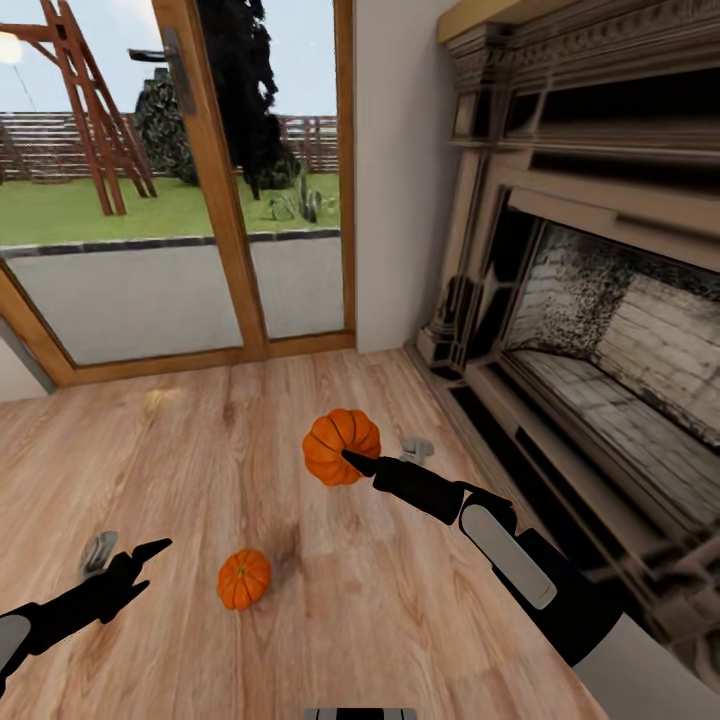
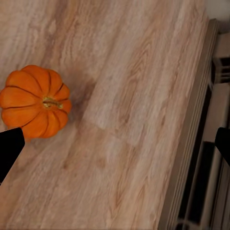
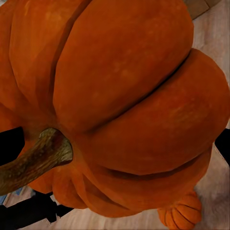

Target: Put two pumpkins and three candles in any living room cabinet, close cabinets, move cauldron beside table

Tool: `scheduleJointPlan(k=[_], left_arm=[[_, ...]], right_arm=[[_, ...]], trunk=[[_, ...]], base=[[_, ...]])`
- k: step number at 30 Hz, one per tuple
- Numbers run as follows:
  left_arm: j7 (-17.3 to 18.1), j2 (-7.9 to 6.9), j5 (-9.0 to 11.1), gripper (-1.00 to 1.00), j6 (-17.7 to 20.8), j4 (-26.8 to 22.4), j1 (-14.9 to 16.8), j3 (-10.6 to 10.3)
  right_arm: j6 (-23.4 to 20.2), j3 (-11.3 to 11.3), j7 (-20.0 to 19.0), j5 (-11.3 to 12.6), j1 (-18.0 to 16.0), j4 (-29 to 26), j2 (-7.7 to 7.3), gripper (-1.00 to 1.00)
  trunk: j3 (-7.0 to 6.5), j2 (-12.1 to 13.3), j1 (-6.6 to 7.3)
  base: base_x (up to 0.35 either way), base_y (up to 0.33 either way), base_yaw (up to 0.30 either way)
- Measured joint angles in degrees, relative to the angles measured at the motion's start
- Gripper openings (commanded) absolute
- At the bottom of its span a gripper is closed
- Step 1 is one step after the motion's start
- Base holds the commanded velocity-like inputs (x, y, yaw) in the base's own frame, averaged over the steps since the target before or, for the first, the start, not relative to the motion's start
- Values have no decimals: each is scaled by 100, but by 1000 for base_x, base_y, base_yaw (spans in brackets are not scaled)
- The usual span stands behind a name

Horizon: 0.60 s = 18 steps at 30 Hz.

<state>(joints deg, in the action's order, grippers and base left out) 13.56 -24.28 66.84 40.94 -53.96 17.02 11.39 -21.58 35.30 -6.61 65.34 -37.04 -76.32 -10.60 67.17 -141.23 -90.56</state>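
**Right jaws hold one pumpkin; the other lies on the floor**

Nearest, the second pumpkin [image 1: 244, 578] sits on the wooden floor [image 1: 200, 450], between the two arms. The left gripper [image 1: 125, 560] hovers beside it, jaws spread and empty. Farther on, the right gripper [image 1: 385, 460] has its jaws closed around the held pumpkin [image 1: 340, 445], nearer the fireplace [image 1: 600, 330]. Glass doors [image 1: 170, 180] stand beyond.
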Motion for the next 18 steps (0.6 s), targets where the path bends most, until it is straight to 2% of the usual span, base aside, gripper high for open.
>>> scheduleJointPlan(k=[7, 10, 12, 18], left_arm=[[-35, -6, 0, 100, -2, 38, 0, 45], [-61, -12, 9, 100, -11, 202, 0, 75], [-70, -15, 31, 100, -15, 280, 0, 171], [-93, -15, 48, 100, -17, 333, 0, 313]], right_arm=[[0, 0, 0, -10, 0, 57, 0, -100], [0, -1, 1, -2, -1, 74, 0, -100], [0, 1, 4, -2, -1, 80, 5, -100], [0, -1, 7, -10, -1, 96, 7, -100]], trunk=[[0, 0, 0], [0, 0, -2], [0, 0, -3], [0, 0, -3]], base=[[315, 0, 0], [96, 0, 0], [33, 0, 0], [7, 0, 0]])
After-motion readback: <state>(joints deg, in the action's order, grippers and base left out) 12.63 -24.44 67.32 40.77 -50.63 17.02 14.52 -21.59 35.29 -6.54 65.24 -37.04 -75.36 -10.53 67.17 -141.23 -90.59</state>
